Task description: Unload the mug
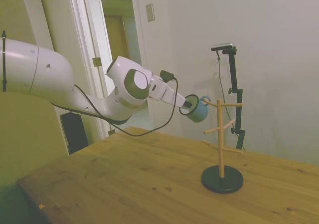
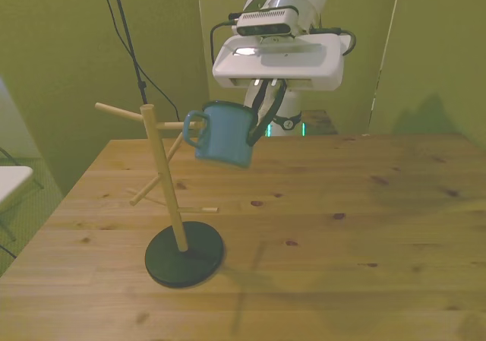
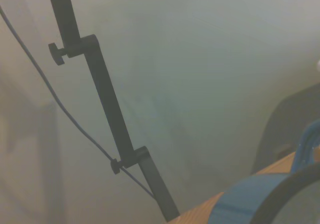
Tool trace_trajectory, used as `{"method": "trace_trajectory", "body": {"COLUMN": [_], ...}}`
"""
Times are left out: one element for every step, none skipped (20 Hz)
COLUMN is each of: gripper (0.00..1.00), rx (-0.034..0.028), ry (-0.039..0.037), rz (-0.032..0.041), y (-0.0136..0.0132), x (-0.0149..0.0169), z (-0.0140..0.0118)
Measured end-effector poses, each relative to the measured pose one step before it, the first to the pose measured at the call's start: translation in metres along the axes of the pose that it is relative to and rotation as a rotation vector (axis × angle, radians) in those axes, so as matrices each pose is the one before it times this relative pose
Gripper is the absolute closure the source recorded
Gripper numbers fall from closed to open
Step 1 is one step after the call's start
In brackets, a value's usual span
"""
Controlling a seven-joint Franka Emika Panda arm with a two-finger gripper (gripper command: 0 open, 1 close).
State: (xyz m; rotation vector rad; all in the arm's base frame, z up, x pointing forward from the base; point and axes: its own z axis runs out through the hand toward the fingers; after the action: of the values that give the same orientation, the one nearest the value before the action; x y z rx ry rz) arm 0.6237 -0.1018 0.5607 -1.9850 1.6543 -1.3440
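The peg stand (image 2: 184, 254) stands on the table (image 2: 342, 227), toward the front view's left. The mug (image 2: 225, 134) hangs in the air above the table, tilted, just beside the stand's top on the front view's right. Its handle (image 2: 194, 129) faces the post and appears to sit at a peg. The gripper (image 2: 260, 117) reaches into the mug's mouth from behind.

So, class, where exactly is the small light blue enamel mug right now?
The light blue enamel mug hangs in the air above the wooden table, gripped at its rim by the gripper, its handle at a peg of the wooden peg stand on the front view's left.
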Motion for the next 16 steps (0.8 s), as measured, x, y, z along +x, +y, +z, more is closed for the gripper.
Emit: {"method": "trace_trajectory", "body": {"gripper": [1.00,1.00,1.00,1.00,1.00,1.00,1.00,1.00,1.00,1.00,1.00,1.00,1.00,1.00,1.00,1.00], "rx": [0.00097,-0.00169,-0.00350,-0.00235,-0.00446,-0.00230,-0.00339,-0.00461,-0.00952,-0.01396,-0.01707,-0.02303,-0.02717,-0.02850,-0.02944,-0.03093], "ry": [-0.00296,-0.00609,-0.00924,-0.01183,-0.01624,-0.01372,-0.01383,-0.01763,-0.02524,-0.03417,-0.03539,-0.04143,-0.04076,-0.04227,-0.04379,-0.04469], "rz": [0.00197,-0.00094,-0.00360,-0.00569,-0.00479,-0.01044,-0.01126,-0.00828,-0.01098,-0.01645,-0.01701,-0.02165,-0.02391,-0.02377,-0.02436,-0.02340], "y": [-0.00297,-0.00332,-0.00329,-0.00364,-0.00318,-0.00294,-0.00250,-0.00214,-0.00130,0.00035,0.00149,0.00287,0.00446,0.00580,0.00627,0.00679], "x": [-0.00103,-0.00285,-0.00481,-0.00603,-0.00773,-0.00825,-0.00915,-0.00928,-0.01058,-0.01166,-0.01220,-0.01342,-0.01234,-0.01153,-0.01024,-0.00885], "z": [-0.00003,0.00045,0.00117,0.00129,0.00115,0.00104,0.00046,0.00053,0.00052,0.00129,0.00164,0.00231,0.00276,0.00229,0.00128,0.00013]}}
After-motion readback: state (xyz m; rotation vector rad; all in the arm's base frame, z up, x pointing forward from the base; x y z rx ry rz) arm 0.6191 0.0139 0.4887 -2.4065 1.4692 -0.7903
